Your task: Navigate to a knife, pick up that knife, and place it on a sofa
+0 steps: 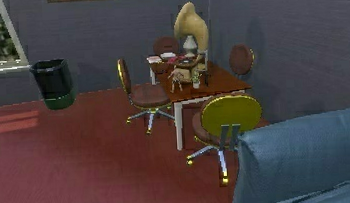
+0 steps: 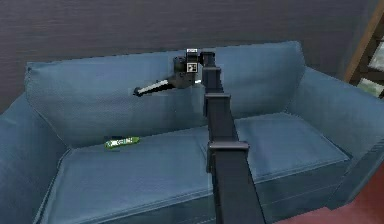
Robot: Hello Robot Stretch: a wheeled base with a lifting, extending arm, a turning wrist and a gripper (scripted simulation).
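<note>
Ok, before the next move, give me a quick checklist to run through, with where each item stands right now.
1. Arm reaches out toward the sofa: ok.
2. Gripper is seen against the sofa's backrest: ok.
3. Gripper holds something: cannot tell.
4. Small green object lies on the seat cushion: ok.
5. That object is the knife: cannot tell.
6. Floor ahead free for driving: not ok, a table with chairs stands there.

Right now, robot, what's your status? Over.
Tool out at the blue sofa; load cannot be told. Small green thing lying on the seat cushion. Table with chairs seen ahead.
</note>
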